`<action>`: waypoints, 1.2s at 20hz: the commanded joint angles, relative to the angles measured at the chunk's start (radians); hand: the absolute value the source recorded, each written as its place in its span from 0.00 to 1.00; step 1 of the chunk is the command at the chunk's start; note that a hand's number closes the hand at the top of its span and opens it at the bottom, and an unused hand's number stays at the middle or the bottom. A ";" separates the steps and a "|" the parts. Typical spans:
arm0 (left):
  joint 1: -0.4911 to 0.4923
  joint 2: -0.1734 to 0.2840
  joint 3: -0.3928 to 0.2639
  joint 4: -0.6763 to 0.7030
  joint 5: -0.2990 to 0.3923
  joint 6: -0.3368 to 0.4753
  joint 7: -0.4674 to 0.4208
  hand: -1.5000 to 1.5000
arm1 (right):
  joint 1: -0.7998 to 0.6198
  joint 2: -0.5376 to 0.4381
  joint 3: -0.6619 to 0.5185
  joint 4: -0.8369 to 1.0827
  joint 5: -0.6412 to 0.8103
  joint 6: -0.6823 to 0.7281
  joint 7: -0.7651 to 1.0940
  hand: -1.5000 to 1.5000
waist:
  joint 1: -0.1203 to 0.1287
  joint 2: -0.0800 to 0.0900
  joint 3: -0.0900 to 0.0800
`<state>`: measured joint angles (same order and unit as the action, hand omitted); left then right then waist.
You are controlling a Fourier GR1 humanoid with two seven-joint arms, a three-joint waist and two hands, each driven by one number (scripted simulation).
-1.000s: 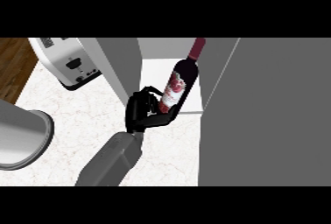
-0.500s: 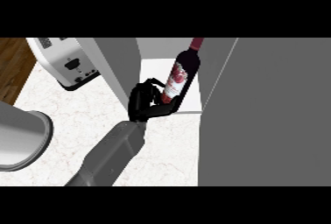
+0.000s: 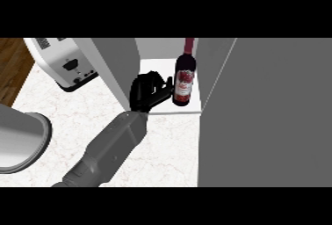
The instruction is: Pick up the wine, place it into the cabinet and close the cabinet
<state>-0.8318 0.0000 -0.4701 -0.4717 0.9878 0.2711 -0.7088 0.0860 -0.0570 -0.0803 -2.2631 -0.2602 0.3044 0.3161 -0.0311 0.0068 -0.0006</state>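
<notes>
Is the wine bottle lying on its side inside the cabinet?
No. The wine bottle stands upright on the cabinet floor, neck up, beside the hand.

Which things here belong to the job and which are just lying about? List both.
Job: wine bottle, cabinet, door, left hand.
Lying about: toaster, grey round vessel at the left edge.

wine bottle [image 3: 184, 83] label illegible, toaster [image 3: 65, 66] markings unreadable, no readable text
</notes>
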 commanded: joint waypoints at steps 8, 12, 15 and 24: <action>-0.097 0.000 -0.010 0.153 0.066 0.026 0.009 1.00 | -0.048 0.020 0.047 0.026 0.060 -0.015 -0.016 0.00 | -0.019 0.007 0.000; -0.093 0.000 -0.020 0.161 0.068 0.041 0.040 1.00 | -0.017 0.019 0.044 -0.020 0.027 -0.020 0.020 0.00 | -0.015 0.003 0.000; -0.114 0.000 0.017 0.247 0.073 -0.015 -0.017 1.00 | -0.005 0.029 0.048 0.020 0.048 0.005 -0.051 0.00 | -0.028 0.010 0.000; -0.181 0.000 0.095 0.309 0.083 -0.002 -0.115 1.00 | -0.092 -0.024 -0.014 0.030 -0.006 -0.015 0.036 0.00 | -0.011 0.009 -0.001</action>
<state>-0.9515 -0.0023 -0.4262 -0.2138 1.0650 0.2446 -0.7778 0.0438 -0.0494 -0.0473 -2.2449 -0.2254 0.2938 0.3177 -0.0518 0.0188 -0.0044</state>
